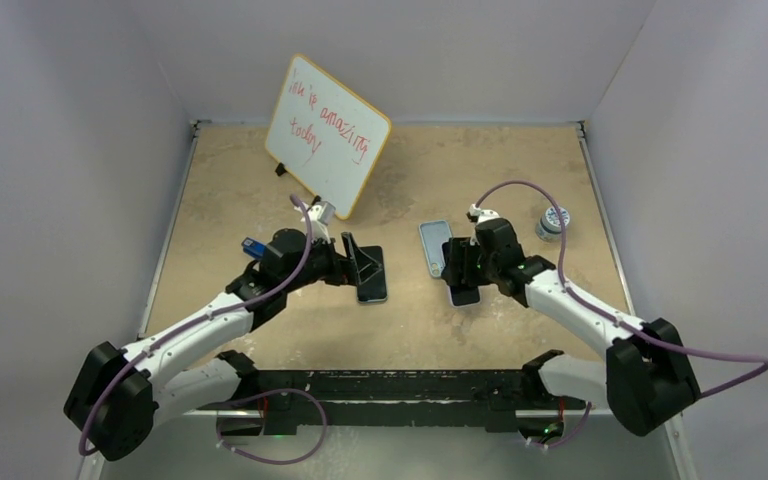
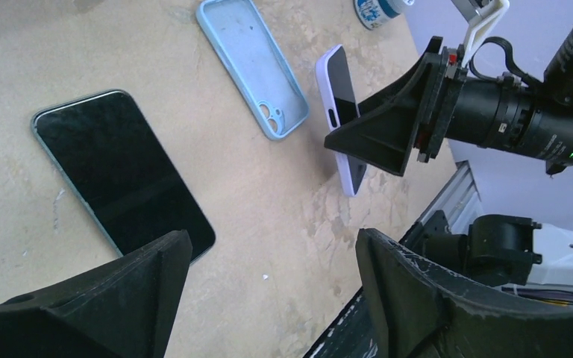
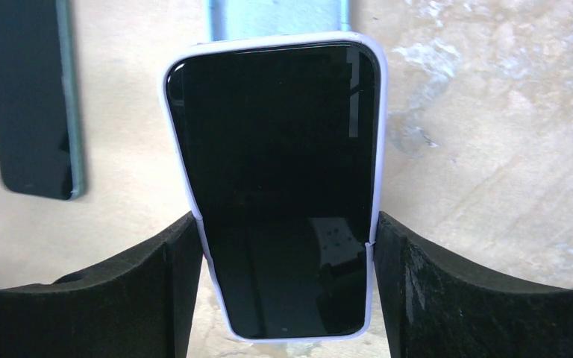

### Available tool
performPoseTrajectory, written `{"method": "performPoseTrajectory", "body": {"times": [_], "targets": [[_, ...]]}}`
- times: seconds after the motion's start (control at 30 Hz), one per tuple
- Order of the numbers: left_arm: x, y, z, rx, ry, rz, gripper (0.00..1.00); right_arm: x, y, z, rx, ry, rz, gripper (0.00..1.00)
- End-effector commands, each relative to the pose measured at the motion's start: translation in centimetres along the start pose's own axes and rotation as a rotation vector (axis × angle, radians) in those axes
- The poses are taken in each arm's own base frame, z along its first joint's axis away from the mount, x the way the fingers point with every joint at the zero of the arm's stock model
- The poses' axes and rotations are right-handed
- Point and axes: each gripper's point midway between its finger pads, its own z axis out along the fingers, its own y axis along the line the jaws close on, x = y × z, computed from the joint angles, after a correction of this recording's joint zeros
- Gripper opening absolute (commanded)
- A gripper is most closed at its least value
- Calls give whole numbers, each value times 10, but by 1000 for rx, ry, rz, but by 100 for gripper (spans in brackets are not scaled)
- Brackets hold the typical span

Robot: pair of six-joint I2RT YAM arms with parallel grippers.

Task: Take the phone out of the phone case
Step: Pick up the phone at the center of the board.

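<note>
Right pincer (image 3: 285, 253) is clamped on the phone (image 3: 276, 179), one finger on each long edge of its lilac case (image 3: 379, 134). The phone sits fully in that case, screen dark and facing the wrist camera.

The landmark is the empty blue case (image 1: 434, 247), which lies flat on the desk (image 1: 520, 160) with its open side up. The held phone is just beside it on the near-right side, tilted up rather than lying flat. Its lower end looks close to the desk, but I can't tell from here whether it touches.

Left pincer (image 2: 268, 298) is spread wide with nothing between the fingers. It hovers left of the blue case, over the far half of a bare phone (image 2: 119, 168). That one lies flat with its screen up and no case on it, left of the blue case with a strip of desk between them. In the left wrist view the fingers look clear of it.

Behind and left of the blue case, a whiteboard (image 1: 327, 135) with red handwriting is propped up at a slant. A small jar (image 1: 552, 223) stands right of the blue case, apart from the right pincer.
</note>
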Motion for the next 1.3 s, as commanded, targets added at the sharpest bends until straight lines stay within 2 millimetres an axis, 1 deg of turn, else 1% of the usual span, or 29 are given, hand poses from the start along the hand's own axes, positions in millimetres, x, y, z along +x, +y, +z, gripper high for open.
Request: {"method": "performPoseTrajectory", "body": {"times": [0.0,0.27,0.4,0.6,0.73,0.9,1.1,1.17,1.27], "targets": [[-11,-22,6,105,-48,-32,84,-32,40,-14,-192,-164,28,0],[-16,-35,18,158,-71,-65,83,-52,96,-37,-442,-297,32,0],[-20,-39,25,168,-84,-75,80,-51,123,-40,-512,-315,18,0],[-21,-38,37,155,-86,-76,75,-46,152,-41,-555,-322,-13,0],[-21,-32,43,128,-100,-82,71,-43,167,-41,-577,-319,-40,0],[-20,-26,50,102,-95,-84,59,-41,182,-42,-595,-321,-63,0],[-9,-11,52,60,-93,-102,46,-46,189,-46,-608,-354,-59,0],[-6,-8,51,52,-90,-108,45,-47,191,-47,-614,-365,-60,0],[-2,-8,51,56,-84,-116,44,-50,194,-48,-623,-381,-56,0]]}}
